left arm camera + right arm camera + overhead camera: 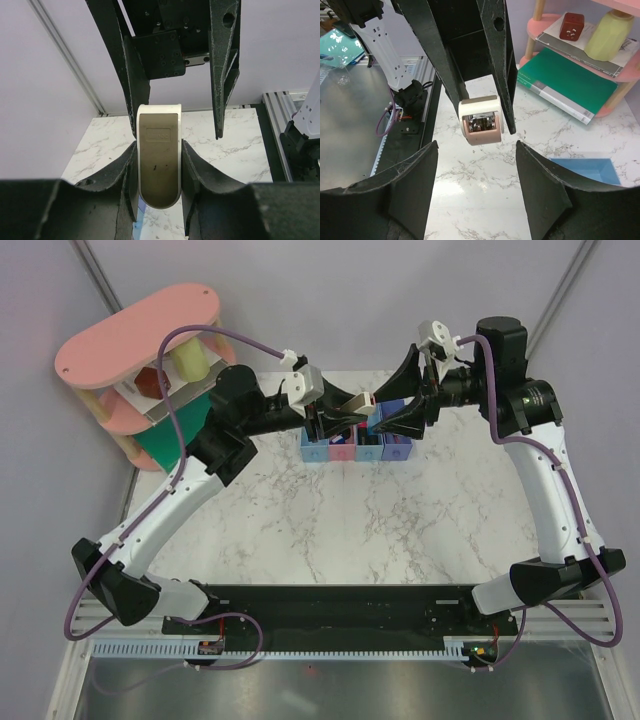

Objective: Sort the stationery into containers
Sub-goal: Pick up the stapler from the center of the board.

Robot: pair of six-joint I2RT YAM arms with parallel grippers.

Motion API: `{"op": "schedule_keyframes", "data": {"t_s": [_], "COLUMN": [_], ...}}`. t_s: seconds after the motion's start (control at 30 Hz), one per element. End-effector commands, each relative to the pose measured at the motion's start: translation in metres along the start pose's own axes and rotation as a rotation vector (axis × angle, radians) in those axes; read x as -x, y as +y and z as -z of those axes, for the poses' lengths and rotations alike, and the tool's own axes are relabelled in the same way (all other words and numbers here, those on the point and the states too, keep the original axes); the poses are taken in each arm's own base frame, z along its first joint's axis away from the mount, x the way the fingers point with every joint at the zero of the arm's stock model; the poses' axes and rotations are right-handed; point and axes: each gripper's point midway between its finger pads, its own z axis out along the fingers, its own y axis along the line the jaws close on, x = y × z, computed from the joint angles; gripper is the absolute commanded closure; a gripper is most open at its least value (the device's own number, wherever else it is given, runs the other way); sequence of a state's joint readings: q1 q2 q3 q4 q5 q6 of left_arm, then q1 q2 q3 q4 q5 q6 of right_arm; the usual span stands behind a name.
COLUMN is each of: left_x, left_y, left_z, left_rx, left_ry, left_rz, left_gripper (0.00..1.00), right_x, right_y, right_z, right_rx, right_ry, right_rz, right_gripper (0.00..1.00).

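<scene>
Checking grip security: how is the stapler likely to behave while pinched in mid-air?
The stapler looks rigid, so probably won't flex between the left fingers. Its smooth, rounded shell may slip or pivot. Compact, likely light.

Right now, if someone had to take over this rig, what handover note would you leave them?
Left gripper: shut on the beige stapler, held in the air by the row of bins.
Right gripper: open, facing the stapler's free end, not gripping.
Done: small pieces seem to sit in the bins; none shows loose on the table.
Left: get the stapler into a bin.
</scene>
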State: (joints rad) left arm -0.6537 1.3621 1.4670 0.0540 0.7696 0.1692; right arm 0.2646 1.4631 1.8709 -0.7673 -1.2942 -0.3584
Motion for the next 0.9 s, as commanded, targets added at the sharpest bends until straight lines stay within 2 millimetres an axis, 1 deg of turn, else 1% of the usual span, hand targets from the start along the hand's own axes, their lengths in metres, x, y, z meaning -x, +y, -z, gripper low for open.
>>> {"op": "schedule_keyframes", "data": {"t_s": [0.0,0.17,0.23,0.37,0.4,0.47,0.5,0.6,0.67,0.77,0.8,0.87], "left_x": [0.018,0.016,0.013,0.011,0.010,0.010,0.009,0.006,0.005,0.000,-0.002,-0.005], "left_y": [0.001,0.000,0.001,0.001,0.000,-0.001,-0.001,-0.002,-0.002,-0.003,-0.004,-0.007], "left_z": [-0.001,-0.003,-0.005,-0.006,-0.007,-0.007,-0.007,-0.009,-0.010,-0.010,-0.009,-0.007], "left_rx": [-0.019,-0.027,-0.030,-0.037,-0.042,-0.042,-0.042,-0.042,-0.042,-0.044,-0.045,-0.053], "left_ry": [-0.046,-0.043,-0.042,-0.041,-0.041,-0.041,-0.040,-0.038,-0.037,-0.024,-0.020,-0.010], "left_rz": [-0.047,-0.043,-0.038,-0.028,-0.025,-0.020,-0.019,-0.012,-0.011,-0.003,-0.004,0.002], "left_gripper": [0.98,0.98,0.98,0.98,0.98,0.98,0.98,0.98,0.98,0.90,0.84,0.78], "right_x": [0.020,0.021,0.022,0.022,0.023,0.023,0.024,0.025,0.025,0.028,0.027,0.028], "right_y": [0.011,0.011,0.010,0.008,0.008,0.008,0.008,0.006,0.005,0.003,0.002,0.001], "right_z": [0.001,0.001,0.001,0.001,0.001,0.001,0.001,0.001,0.001,0.001,0.001,0.001], "right_rx": [0.040,0.037,0.035,0.026,0.025,0.025,0.025,0.017,0.010,-0.003,-0.009,-0.016], "right_ry": [-0.031,-0.031,-0.032,-0.032,-0.033,-0.034,-0.035,-0.035,-0.036,-0.039,-0.039,-0.040], "right_rz": [0.058,0.053,0.054,0.054,0.057,0.055,0.056,0.056,0.057,0.045,0.043,0.040], "right_gripper": [0.30,0.34,0.38,0.53,0.58,0.63,0.70,0.80,0.85,0.92,0.99,1.00]}}
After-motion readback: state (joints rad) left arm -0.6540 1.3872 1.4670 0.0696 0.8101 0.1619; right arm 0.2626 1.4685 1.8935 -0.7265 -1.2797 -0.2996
